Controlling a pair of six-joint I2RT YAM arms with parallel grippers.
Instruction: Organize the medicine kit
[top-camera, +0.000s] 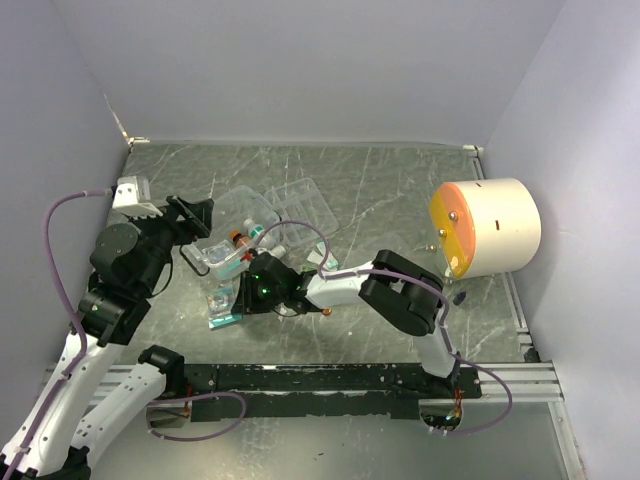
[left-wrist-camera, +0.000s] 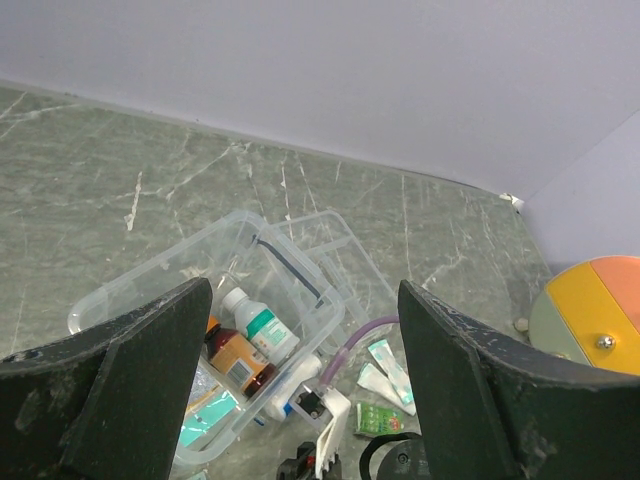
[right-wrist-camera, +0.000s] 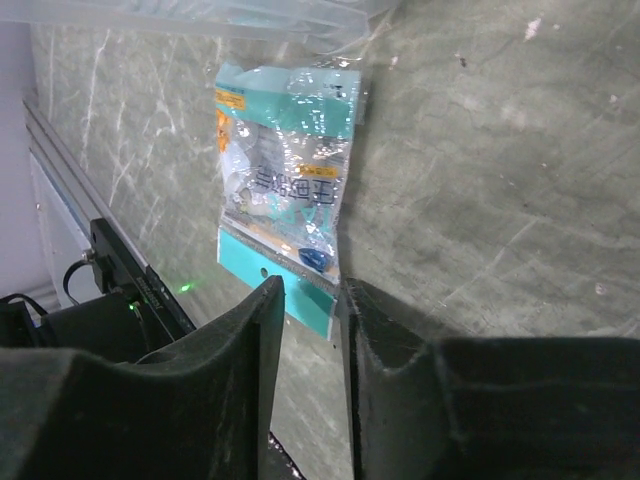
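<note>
Hovering above the medicine kit (left-wrist-camera: 150, 270), the left gripper (left-wrist-camera: 303, 290) is holding its fingers (left-wrist-camera: 130, 380) wide apart, clear of it. Its wrist view is showing bottles (left-wrist-camera: 250, 335) lying inside the clear box, which is sitting left of centre on the table (top-camera: 400, 180), divided tray (top-camera: 300, 205) just beside it. The right wrist view is revealing the right gripper (right-wrist-camera: 312, 290) pinching the teal edge of a sealed packet (right-wrist-camera: 285, 150) beside the box.
</note>
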